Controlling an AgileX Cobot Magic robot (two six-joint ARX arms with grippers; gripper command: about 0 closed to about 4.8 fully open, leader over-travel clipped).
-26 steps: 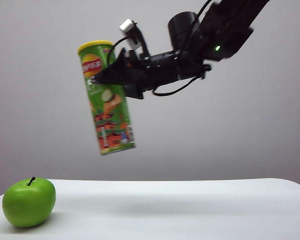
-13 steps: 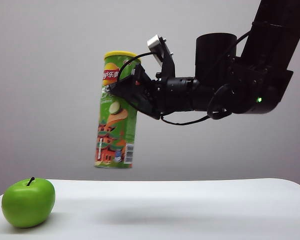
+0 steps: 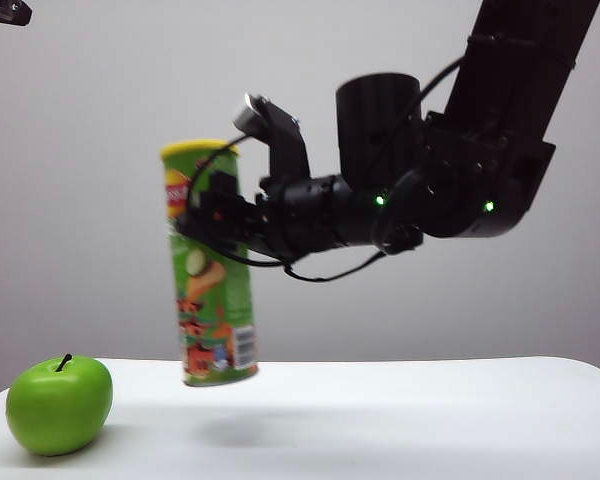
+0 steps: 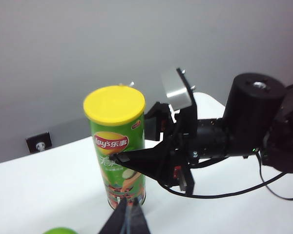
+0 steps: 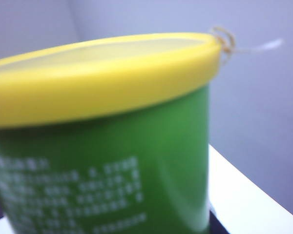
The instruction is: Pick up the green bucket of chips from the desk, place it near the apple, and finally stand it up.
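Note:
The green bucket of chips point(image 3: 208, 300) hangs nearly upright, yellow lid up, its base just above the white desk point(image 3: 430, 420). My right gripper point(image 3: 205, 215) reaches in level from the right and is shut on the can's upper half. The left wrist view shows the same can point(image 4: 118, 146) and the grip point(image 4: 136, 163) from above. The can's wall point(image 5: 102, 170) fills the right wrist view. The green apple point(image 3: 58, 405) sits on the desk to the can's left, a small gap away. My left gripper point(image 4: 128, 214) hovers high above, fingers together and empty.
The right arm's black body point(image 3: 450, 180) and its loose cable point(image 3: 330, 275) hang over the middle of the desk. A tip of the left arm point(image 3: 2, 10) shows at the upper left corner. A wall socket point(image 4: 39, 144) sits behind the desk.
The right gripper has swung the can from tilted to nearly upright and lowered it close to the desk. The apple stayed put.

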